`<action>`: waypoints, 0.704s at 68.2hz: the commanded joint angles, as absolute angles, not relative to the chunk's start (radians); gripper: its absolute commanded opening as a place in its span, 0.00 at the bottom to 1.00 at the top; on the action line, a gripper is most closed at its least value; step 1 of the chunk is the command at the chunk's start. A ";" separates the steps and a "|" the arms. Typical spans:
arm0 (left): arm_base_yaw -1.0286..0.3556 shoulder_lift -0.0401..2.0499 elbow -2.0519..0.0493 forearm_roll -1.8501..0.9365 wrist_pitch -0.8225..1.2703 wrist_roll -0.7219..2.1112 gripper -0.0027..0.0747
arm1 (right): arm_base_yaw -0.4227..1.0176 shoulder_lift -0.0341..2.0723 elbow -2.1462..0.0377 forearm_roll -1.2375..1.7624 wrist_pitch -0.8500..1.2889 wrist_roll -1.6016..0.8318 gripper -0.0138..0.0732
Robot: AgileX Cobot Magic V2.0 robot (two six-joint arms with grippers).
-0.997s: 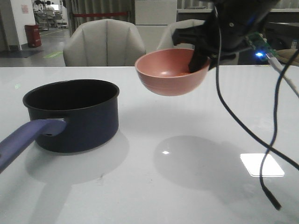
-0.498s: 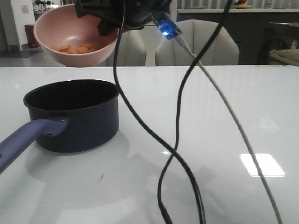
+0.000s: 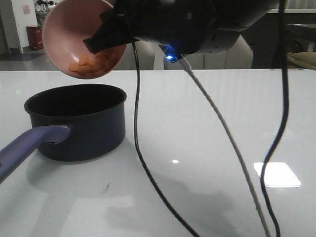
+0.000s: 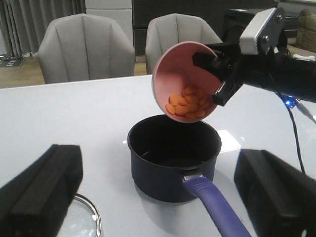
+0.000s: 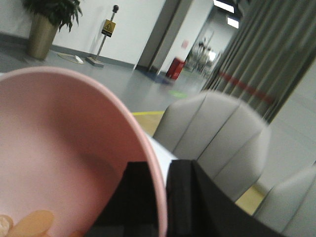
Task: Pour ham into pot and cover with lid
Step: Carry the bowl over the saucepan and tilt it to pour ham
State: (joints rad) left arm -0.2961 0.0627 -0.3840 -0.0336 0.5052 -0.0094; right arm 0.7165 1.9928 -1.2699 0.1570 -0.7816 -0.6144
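My right gripper (image 3: 106,37) is shut on the rim of the pink bowl (image 3: 74,27) and holds it tilted above the pot (image 3: 79,121). Orange ham chunks (image 3: 91,64) lie at the bowl's low edge, still inside it. The left wrist view shows the same: the bowl (image 4: 170,74) with ham (image 4: 187,101) tipped over the dark navy pot (image 4: 173,165), whose inside looks empty. The pot's purple-blue handle (image 4: 217,210) points toward my left gripper (image 4: 158,197), which is open and empty. The glass lid's rim (image 4: 91,217) lies on the table by the left gripper. The right wrist view shows fingers (image 5: 185,197) pinching the bowl rim (image 5: 155,182).
The white table (image 3: 207,128) carries the pot at the left. Black and grey cables (image 3: 207,113) hang from the right arm across the middle of the front view. Grey chairs (image 4: 86,47) stand behind the table's far edge.
The bowl moved from the table's right to above the pot, then tipped steeply toward it. The ham slid to the bowl's low edge.
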 commanded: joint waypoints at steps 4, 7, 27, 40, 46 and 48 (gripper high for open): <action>-0.305 0.074 -0.410 -0.038 0.426 -0.010 0.89 | 0.749 1.971 -1.300 0.133 -0.978 -0.937 0.31; -0.305 0.074 -0.410 -0.038 0.426 -0.010 0.89 | 0.755 1.985 -1.300 0.133 -1.006 -1.007 0.31; -0.305 0.074 -0.410 -0.038 0.426 -0.010 0.89 | 0.759 2.091 -1.300 0.096 -1.280 -1.177 0.31; -0.305 0.074 -0.410 -0.038 0.426 -0.010 0.89 | 0.759 2.080 -1.306 0.189 -1.216 -0.814 0.31; -0.305 0.074 -0.410 -0.038 0.426 -0.010 0.89 | 0.759 2.048 -1.311 0.233 -1.093 -0.600 0.31; -0.305 0.074 -0.410 -0.038 0.426 -0.010 0.89 | 0.759 2.031 -1.312 0.243 -1.026 -0.541 0.31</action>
State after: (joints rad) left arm -0.2961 0.0627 -0.3840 -0.0336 0.5052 -0.0094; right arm 0.7631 2.1424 -1.2741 0.2000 -1.0841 -0.7791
